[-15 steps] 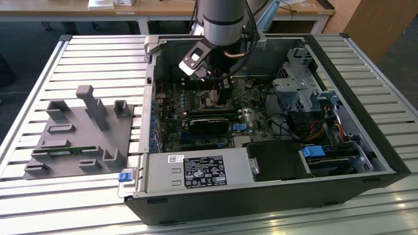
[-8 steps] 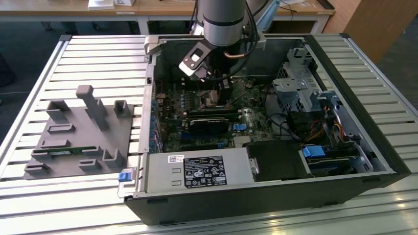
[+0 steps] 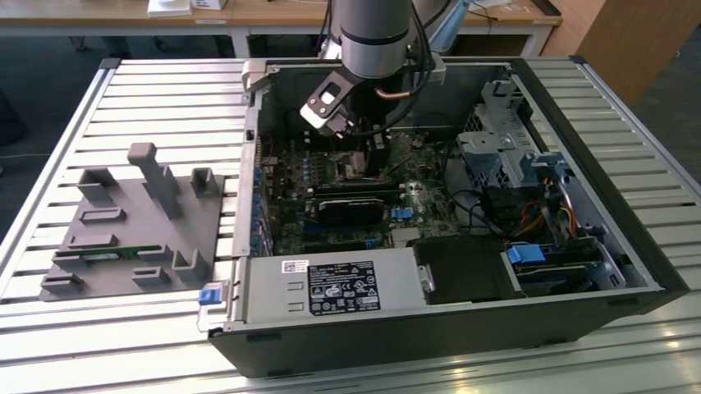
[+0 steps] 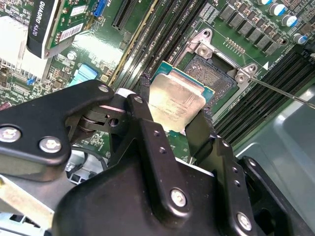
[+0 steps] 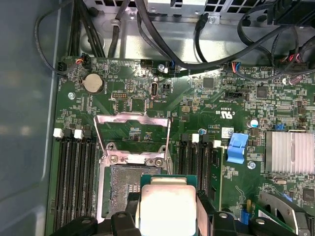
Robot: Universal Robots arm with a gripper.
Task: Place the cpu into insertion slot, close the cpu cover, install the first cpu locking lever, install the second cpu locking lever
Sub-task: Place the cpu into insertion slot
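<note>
Item: cpu [image 4: 177, 101], clamped by opposite edges between the jaws, held partly over the insertion slot [image 4: 211, 73], upper centre of the exterior view; cpu cover [image 5: 133, 118] raised open; square alignment and flat, unforced seating judged essential.

On the slatted metal table [image 3: 164, 90], an open black computer case [image 3: 438, 341] fills the middle and the exterior view's right, its silver power supply [image 3: 328, 289] low in the frame and a grey fixture plate [image 3: 131, 238] with upright blocks at the exterior view's left, while the first wrist view shows a coin battery [image 5: 92, 83] and a finned heat sink [image 5: 290, 152] on the green motherboard [image 5: 197, 105].
</note>
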